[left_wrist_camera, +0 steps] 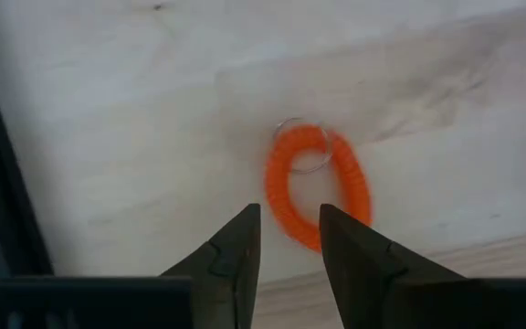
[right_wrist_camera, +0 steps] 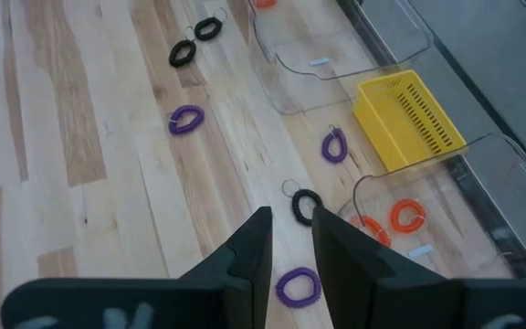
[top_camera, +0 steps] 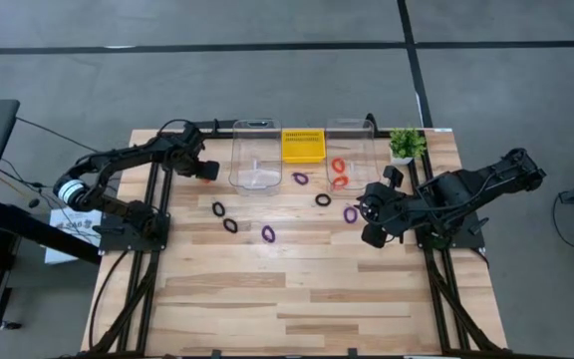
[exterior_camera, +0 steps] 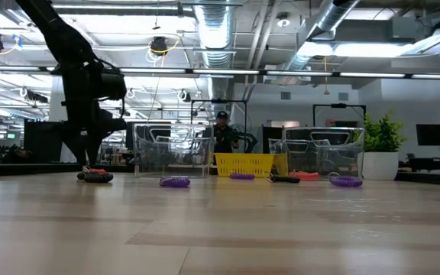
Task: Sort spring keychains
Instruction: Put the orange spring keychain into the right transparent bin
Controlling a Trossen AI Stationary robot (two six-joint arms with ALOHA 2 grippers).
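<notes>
An orange-red spring keychain (left_wrist_camera: 318,187) with a small metal ring lies flat on the table by the far left corner. My left gripper (left_wrist_camera: 289,224) (top_camera: 205,168) points down over it, open, with its fingers on either side of one end of the loop. My right gripper (right_wrist_camera: 290,219) (top_camera: 372,214) is nearly closed and hovers over the table's right middle, touching nothing. Below it lie a black keychain (right_wrist_camera: 306,206) and a purple one (right_wrist_camera: 298,286). More purple (top_camera: 268,233) (top_camera: 300,179) and black (top_camera: 218,208) (top_camera: 230,225) keychains lie flat mid-table. Two orange ones (top_camera: 338,165) (top_camera: 340,180) sit in the right clear bin. My left gripper comes at the orange-red keychain from above, pointing down, with one end of the loop (left_wrist_camera: 304,239) between its open fingers. I cannot tell whether the fingertips touch it. The keychain lies flat on the table.
Along the far edge stand a left clear bin (top_camera: 254,150), a yellow basket (top_camera: 303,146) and a right clear bin (top_camera: 352,140), with a small potted plant (top_camera: 404,143) at the far right corner. The near half of the table (top_camera: 297,309) is bare wood. A person (exterior_camera: 221,134) stands beyond the table.
</notes>
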